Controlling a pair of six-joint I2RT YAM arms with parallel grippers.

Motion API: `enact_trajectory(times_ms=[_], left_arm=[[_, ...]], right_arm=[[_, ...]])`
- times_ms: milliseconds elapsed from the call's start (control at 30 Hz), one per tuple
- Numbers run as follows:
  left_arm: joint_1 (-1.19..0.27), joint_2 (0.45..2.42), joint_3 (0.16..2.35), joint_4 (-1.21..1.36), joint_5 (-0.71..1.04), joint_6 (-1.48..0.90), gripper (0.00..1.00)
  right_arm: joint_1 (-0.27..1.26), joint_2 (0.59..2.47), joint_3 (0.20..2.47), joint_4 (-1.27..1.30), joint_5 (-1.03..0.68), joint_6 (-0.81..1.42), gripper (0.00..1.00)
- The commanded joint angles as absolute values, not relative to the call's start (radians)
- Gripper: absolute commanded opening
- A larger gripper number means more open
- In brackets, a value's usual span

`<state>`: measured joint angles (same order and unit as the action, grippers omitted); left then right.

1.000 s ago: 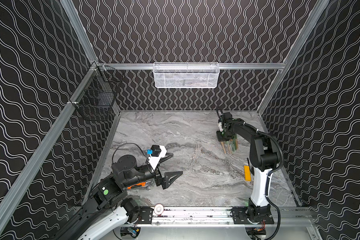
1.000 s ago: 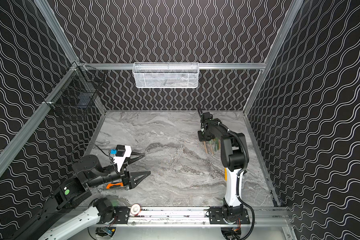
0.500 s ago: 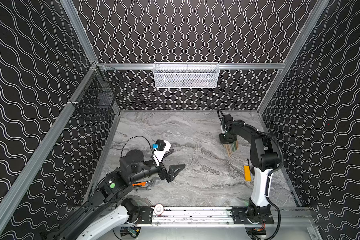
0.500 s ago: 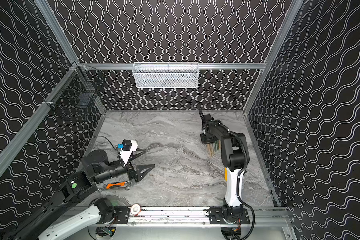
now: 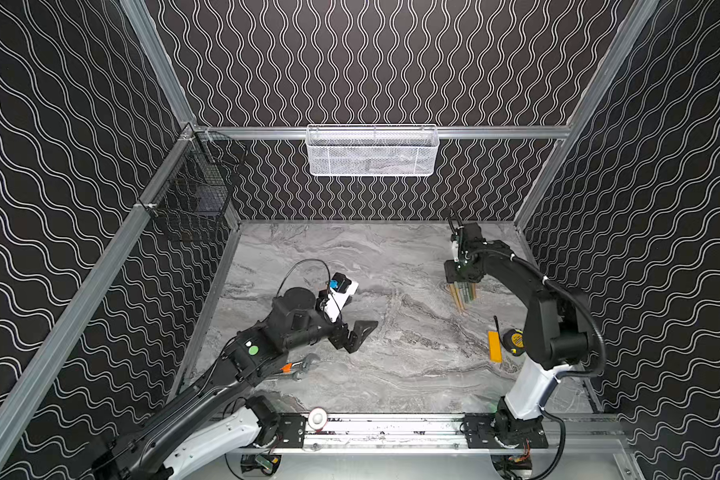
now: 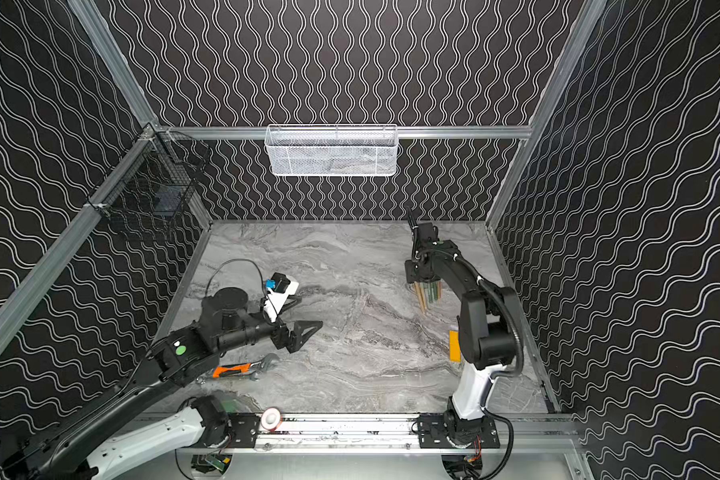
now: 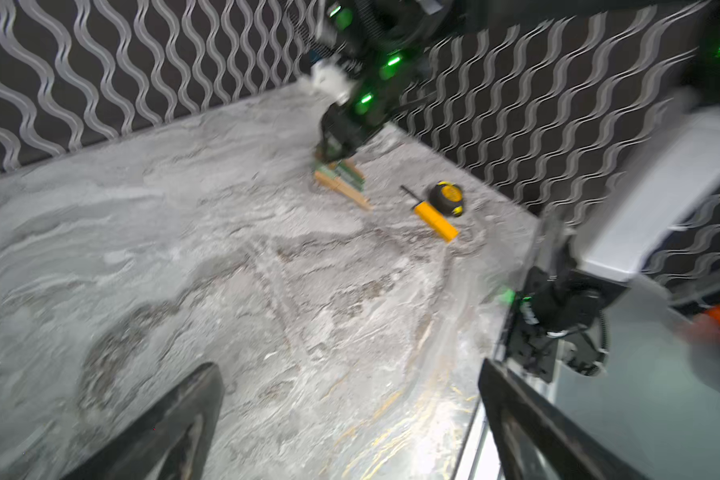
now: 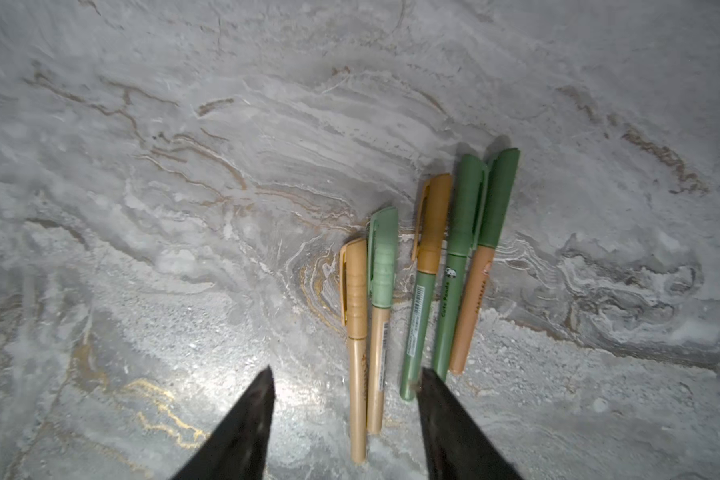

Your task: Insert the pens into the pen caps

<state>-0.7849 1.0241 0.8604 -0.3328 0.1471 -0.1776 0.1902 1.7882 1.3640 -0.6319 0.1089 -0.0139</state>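
Five capped pens lie together; with right gripper and left gripper fingers apart and empty, we should lift straight.

Readable lettering
Green pen at the desk's 3 o'clock reads "Cute Panda"; other pens' print is unreadable.

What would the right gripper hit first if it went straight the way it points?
Most likely the pens lying flat on the table, just beneath the right gripper with its jaws apart. How far above them it hangs is unclear.
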Motion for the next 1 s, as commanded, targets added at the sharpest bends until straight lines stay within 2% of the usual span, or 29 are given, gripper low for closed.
enact_trajectory(times_ms=[0,100,200,400,500,567,767,800,867,967], left_arm=[[-0.785,1.064,0.878,-0.348,-0.061,-0.162,0.99],[-0.783,1.090,0.860,-0.349,-0.326,-0.156,0.99],[-0.776,1.093,0.799,-0.289,-0.512,-0.111,0.99],[-0.704,1.074,0.598,0.031,-0.835,-0.024,0.99],[-0.585,1.105,0.503,0.221,-0.818,-0.001,0.99],[-0.526,1.153,0.497,0.252,-0.815,0.002,0.99],[-0.403,1.371,0.401,0.610,-0.752,0.030,0.99],[-0.381,1.414,0.378,0.701,-0.716,0.040,0.99],[-0.354,1.455,0.402,0.708,-0.684,0.049,0.99],[-0.314,1.500,0.366,0.901,-0.575,0.106,0.99]], right_arm=[[0.185,1.723,1.289,-0.492,0.079,-0.002,0.69],[0.183,1.653,1.190,-0.368,0.094,-0.019,0.76],[0.184,1.592,1.080,-0.228,0.122,-0.032,0.85],[0.177,1.509,0.892,0.027,0.189,-0.056,0.99],[0.175,1.479,0.814,0.150,0.225,-0.066,1.00],[0.175,1.452,0.750,0.249,0.256,-0.071,0.99],[0.174,1.420,0.409,0.895,0.332,-0.180,1.00],[0.174,1.418,0.405,0.887,0.365,-0.165,0.99],[0.170,1.412,0.425,0.826,0.371,-0.128,0.99],[0.166,1.420,0.382,0.912,0.393,-0.122,0.99]])
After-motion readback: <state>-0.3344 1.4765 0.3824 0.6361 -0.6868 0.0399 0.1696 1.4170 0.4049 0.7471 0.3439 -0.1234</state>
